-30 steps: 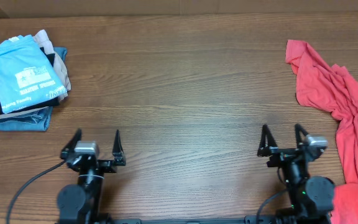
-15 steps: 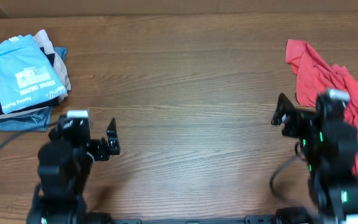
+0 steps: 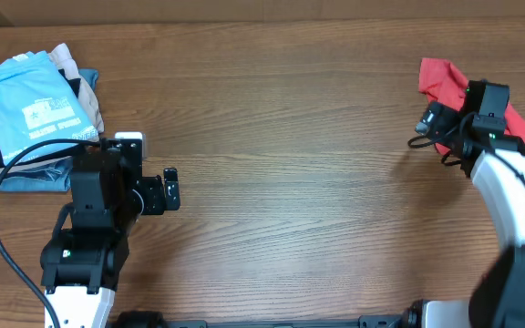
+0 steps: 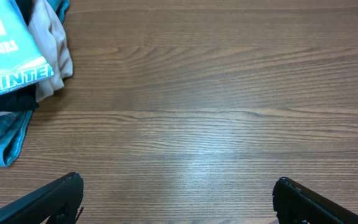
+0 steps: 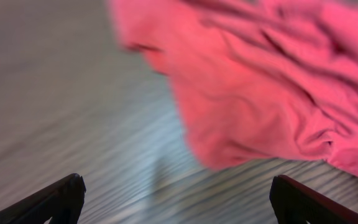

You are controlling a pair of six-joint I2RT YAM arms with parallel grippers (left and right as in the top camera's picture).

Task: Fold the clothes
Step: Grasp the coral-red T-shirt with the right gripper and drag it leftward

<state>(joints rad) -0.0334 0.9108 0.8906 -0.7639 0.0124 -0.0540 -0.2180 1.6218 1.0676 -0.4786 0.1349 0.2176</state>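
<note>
One red T-shirt [image 3: 437, 80] lies crumpled by the desk's [image 3: 290, 118] right edge, looking soft and floppy. The left gripper [image 4: 176, 193] and right gripper [image 5: 176, 193] are spread wide, empty; pinching a loose edge seems best.

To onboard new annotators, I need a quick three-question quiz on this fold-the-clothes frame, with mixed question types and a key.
1. True or false: the right hand is closed on the red T-shirt.
2. The red T-shirt lies: A) spread flat at centre; B) crumpled on the robot's right side; C) folded on the pile.
3. Fill in: the top garment of the folded pile is ___ in colour.
Key: 1 false, its jaws stand open and hold nothing; 2 B; 3 light blue.
</note>
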